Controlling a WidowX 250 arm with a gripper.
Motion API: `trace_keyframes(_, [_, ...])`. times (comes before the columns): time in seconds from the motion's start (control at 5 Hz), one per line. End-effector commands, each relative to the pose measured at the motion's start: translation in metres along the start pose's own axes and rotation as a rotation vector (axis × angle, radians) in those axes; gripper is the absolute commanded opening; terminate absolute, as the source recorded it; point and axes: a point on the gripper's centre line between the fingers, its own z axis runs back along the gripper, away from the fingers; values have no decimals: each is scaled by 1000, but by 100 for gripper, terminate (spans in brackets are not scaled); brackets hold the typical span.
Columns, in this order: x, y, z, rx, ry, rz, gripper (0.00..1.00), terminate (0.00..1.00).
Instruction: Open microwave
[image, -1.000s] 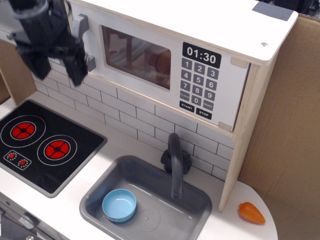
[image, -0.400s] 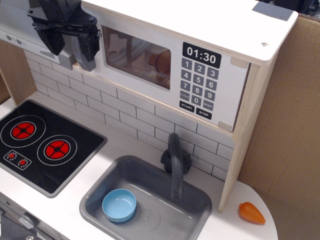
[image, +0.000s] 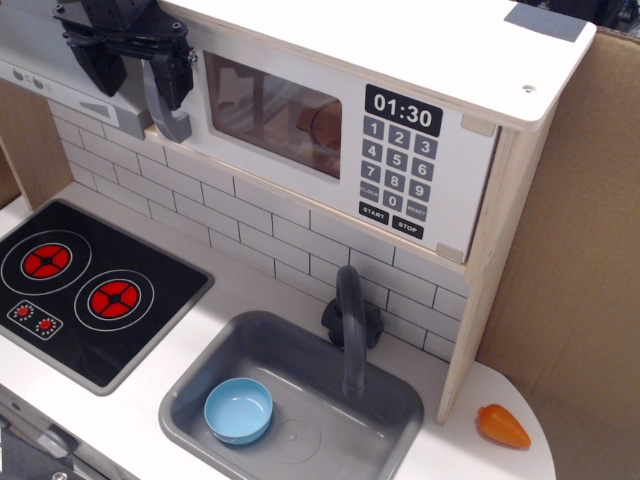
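The microwave (image: 440, 90) is a wooden box high on the toy kitchen's back wall. Its white door (image: 275, 165) has a clear window and looks closed. A black keypad (image: 400, 170) reads 01:30. The curved grey handle (image: 165, 118) is at the door's left edge. My black gripper (image: 142, 78) is at the top left. Its fingers (image: 178, 78) are apart, one on each side of the handle's upper part. I cannot tell whether they touch it. The handle's top is hidden behind the gripper.
A slanted grey range hood (image: 40, 62) is left of the gripper. Below are a black stove (image: 80, 285), a grey sink (image: 390, 420) with a blue bowl (image: 238, 410), a dark faucet (image: 350, 320), and an orange toy (image: 502, 426). A cardboard wall (image: 580, 250) stands at the right.
The gripper has moved up and to the right from beside the handle's lower end and now straddles its upper part. The door has not moved.
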Motion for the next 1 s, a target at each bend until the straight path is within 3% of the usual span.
trace_keyframes(0.0, [10, 3, 7, 2, -23, -103, 0, 0])
trace_keyframes(0.4, [-18, -1, 7, -12, -5, -169, 0, 0])
trace_keyframes(0.8, [-71, -5, 20, -29, 15, -216, 0, 0])
